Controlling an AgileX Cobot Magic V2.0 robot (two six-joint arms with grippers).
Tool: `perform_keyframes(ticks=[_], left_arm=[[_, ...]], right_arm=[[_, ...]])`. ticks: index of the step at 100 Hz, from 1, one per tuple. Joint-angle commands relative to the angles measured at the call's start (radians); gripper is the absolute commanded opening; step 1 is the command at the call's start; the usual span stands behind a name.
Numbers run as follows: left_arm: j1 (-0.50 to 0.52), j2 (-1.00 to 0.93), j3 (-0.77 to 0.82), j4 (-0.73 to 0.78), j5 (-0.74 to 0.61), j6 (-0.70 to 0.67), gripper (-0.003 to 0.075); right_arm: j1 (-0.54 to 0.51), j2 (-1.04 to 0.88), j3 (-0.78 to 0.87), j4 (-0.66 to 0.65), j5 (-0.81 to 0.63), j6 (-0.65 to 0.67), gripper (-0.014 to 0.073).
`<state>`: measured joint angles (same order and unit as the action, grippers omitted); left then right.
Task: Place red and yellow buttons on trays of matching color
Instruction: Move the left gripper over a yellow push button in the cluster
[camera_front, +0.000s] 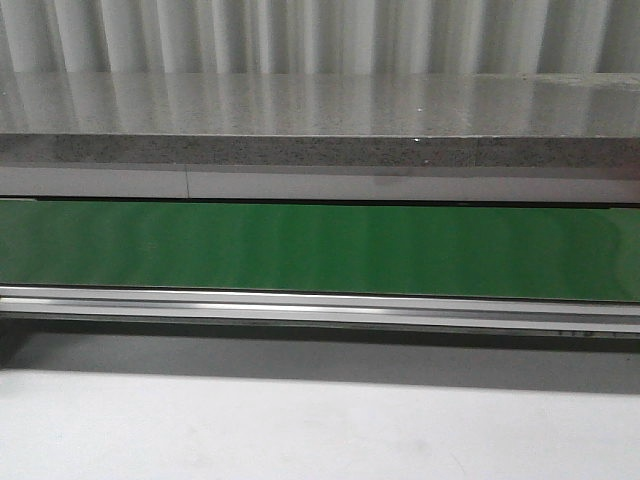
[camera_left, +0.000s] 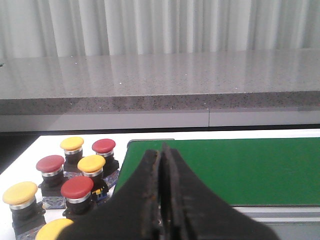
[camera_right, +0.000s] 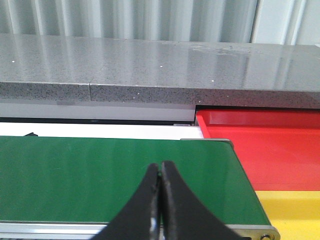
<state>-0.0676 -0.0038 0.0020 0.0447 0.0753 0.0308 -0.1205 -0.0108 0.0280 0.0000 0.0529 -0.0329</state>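
Buttons (camera_left: 76, 187), red and yellow, sit clustered on the white bench (camera_left: 20, 155) just beside the near end of the green belt (camera_left: 225, 170), as my left wrist view shows; none is on a tray yet. The red tray (camera_right: 260, 145) and yellow tray (camera_right: 295, 210) lie beside the belt's other end in my right wrist view. Both the left gripper (camera_left: 162, 165) and right gripper (camera_right: 160, 177) are clenched with nothing between the jaws. I judge the first pick is still ahead: I'd spread the left jaws wide, come down square over one mushroom cap, and grip the body below it so neighbours touching it aren't knocked over.
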Motion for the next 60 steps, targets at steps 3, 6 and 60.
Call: perform_keyframes(ticks=[3, 6, 60], left_arm=[[0.003, -0.03, 0.009, -0.001, -0.065, -0.008, -0.002], [0.003, -0.03, -0.004, 0.002, -0.059, -0.008, -0.002], [0.003, 0.252, -0.434, 0.02, 0.289, -0.008, -0.002]], right_arm=[[-0.006, -0.016, -0.02, -0.008, -0.071, -0.004, -0.0065], [-0.006, -0.016, -0.02, -0.008, -0.071, -0.004, -0.0065], [-0.006, -0.016, -0.02, -0.008, -0.071, -0.004, -0.0065]])
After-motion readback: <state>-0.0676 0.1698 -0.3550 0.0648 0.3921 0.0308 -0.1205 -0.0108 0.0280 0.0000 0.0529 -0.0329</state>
